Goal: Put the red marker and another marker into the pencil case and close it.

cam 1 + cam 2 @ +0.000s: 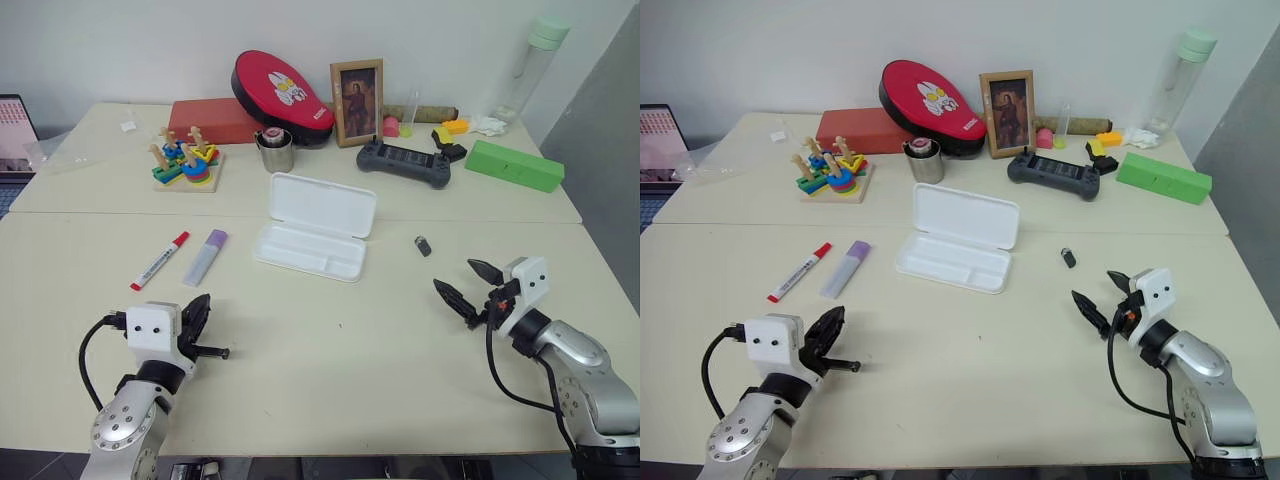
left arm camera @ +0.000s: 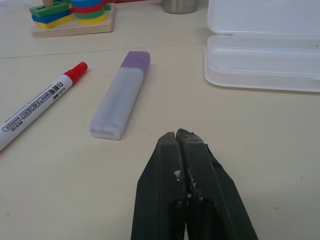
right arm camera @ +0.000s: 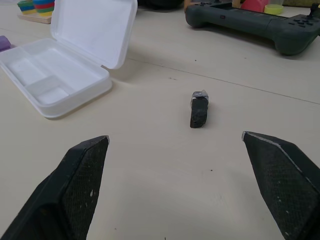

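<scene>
Pencil case (image 1: 316, 228) open and empty, markers (image 1: 205, 257) outside

Green box (image 1: 514, 165), black game controller (image 1: 404, 161), framed picture (image 1: 357, 102), stacking toy (image 1: 185, 161), steel cup (image 1: 276, 150).

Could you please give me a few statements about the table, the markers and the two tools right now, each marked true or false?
1. The pencil case lies open with nothing in its tray. True.
2. The red marker is already inside the pencil case. False: it lies on the table, left of the case.
3. The lilac-capped marker lies beside the red marker, apart from it. True.
4. The left tool is shut on the red marker. False: its fingers are shut on nothing.
5. The right tool is open, with a small black object on the table ahead of it. True.
6. The green box sits between the two markers. False: it is at the far right of the table.
</scene>
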Available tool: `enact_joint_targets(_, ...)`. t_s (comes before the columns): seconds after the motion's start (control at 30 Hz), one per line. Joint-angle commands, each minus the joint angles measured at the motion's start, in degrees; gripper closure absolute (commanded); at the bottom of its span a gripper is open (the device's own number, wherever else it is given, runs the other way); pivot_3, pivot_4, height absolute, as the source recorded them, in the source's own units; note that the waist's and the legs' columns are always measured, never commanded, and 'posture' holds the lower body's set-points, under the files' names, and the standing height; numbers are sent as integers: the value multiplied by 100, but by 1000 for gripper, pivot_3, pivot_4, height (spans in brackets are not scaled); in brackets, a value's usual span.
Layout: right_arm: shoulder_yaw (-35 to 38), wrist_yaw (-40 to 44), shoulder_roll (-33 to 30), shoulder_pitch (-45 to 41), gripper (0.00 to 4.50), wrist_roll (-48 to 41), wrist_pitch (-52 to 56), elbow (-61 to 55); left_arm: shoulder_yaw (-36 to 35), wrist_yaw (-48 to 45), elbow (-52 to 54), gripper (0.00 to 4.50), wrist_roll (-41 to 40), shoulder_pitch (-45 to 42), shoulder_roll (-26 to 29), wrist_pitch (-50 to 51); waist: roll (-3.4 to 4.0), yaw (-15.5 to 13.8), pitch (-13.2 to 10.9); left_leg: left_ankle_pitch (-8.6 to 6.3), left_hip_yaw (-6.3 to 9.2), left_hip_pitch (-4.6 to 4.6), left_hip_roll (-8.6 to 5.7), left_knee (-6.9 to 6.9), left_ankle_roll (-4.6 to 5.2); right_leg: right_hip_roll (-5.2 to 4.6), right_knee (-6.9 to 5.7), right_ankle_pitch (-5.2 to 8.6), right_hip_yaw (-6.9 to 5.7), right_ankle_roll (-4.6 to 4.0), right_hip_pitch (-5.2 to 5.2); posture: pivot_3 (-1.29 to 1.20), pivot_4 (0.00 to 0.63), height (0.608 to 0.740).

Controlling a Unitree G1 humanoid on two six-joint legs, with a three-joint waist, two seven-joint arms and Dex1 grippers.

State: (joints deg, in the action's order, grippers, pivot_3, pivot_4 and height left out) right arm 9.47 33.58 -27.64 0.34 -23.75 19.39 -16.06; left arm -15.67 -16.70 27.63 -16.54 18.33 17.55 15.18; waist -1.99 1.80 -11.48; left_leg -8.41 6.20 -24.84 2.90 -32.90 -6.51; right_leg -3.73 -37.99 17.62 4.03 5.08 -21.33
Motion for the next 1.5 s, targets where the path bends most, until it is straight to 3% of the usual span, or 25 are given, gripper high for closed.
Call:
enact_joint_targets(0.03, 61, -31, -6, -74, 0, -43, -31, -246, -9, -57, 271, 4450, -75, 59, -5, -75, 0, 0, 0, 0, 0, 0, 0, 0, 0, 0, 0, 0, 0, 0, 0, 0, 150, 740)
enact_joint_targets(1.07, -42, 46, -36, -151, 0, 14, -43, -216, 55, -27, 287, 4450, 26, 182, -69, -72, 3, 0, 5, 0, 0, 3, 0, -5, 1, 0, -4, -15, 0, 25, 4, 0, 150, 740)
enact_joint_targets(1.5, -200, 280, -177, -601, 0, 32, -63, -102, -342, -462, 490, 4450, -634, 155, 330, 336, 6, 1, 7, 1, 1, 4, 0, -6, 1, 1, -6, -17, 0, 29, 6, 0, 150, 740)
